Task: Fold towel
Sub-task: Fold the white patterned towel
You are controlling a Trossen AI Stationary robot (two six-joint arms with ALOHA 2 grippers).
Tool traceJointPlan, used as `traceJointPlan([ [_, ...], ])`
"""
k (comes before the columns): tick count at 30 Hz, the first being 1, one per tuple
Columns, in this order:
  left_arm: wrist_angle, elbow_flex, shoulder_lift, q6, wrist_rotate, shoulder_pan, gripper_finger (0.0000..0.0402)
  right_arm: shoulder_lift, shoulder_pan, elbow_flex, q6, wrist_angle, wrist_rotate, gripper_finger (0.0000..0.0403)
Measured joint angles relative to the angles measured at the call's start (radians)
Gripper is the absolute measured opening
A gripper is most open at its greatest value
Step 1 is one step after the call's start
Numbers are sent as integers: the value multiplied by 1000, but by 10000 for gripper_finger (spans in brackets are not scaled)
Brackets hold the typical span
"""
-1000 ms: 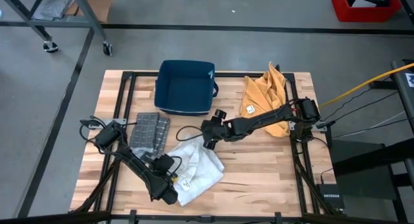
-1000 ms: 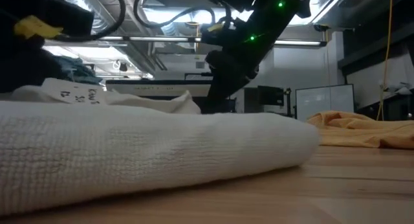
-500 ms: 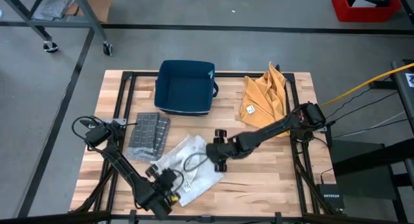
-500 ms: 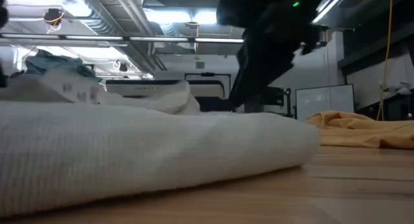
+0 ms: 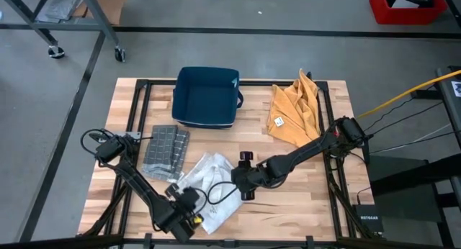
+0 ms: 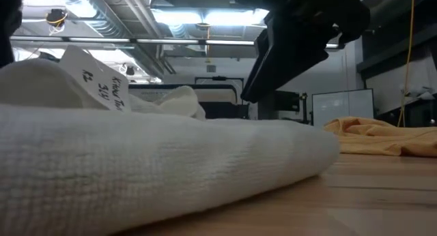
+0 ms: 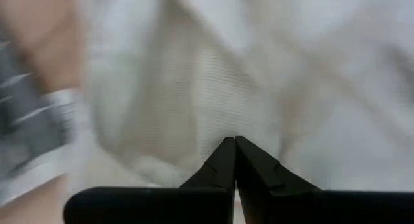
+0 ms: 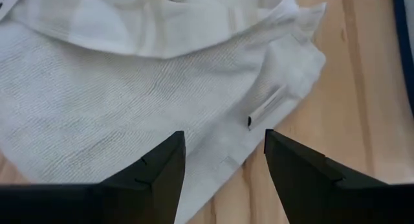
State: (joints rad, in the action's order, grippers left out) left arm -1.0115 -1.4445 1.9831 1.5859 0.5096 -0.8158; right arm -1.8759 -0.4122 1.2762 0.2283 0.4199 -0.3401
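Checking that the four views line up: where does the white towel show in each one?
High view: white towel at the table's front centre, between the two grippers.
Low view: it fills the foreground, left to centre.
Left wrist view: it fills nearly the whole picture, beyond the shut fingers.
Right wrist view: it lies beyond the open fingers, on bare wood.
Shared landmark: the towel's white tag, seen also in the low view.

The towel (image 5: 216, 188) beneath my jaws is white, with a fine ribbed weave and a white label printed in dark characters. The folded cloth (image 5: 165, 147) beside it is grey in a grid pattern. The bin (image 5: 207, 96) is dark blue. The crumpled cloth (image 5: 295, 109) is mustard yellow. The table (image 5: 288, 206) is pale wood in plank stripes. My fingers (image 8: 155, 172) are black.
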Motion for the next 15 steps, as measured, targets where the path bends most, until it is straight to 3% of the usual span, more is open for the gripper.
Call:
traceJointPlan([
  [7, -302, 0, 0, 216, -90, -2, 1, 0, 0, 0, 0, -4, -9, 214],
  [15, -392, 0, 0, 175, -133, -1, 1, 0, 0, 0, 1, -4, -11, 214],
])
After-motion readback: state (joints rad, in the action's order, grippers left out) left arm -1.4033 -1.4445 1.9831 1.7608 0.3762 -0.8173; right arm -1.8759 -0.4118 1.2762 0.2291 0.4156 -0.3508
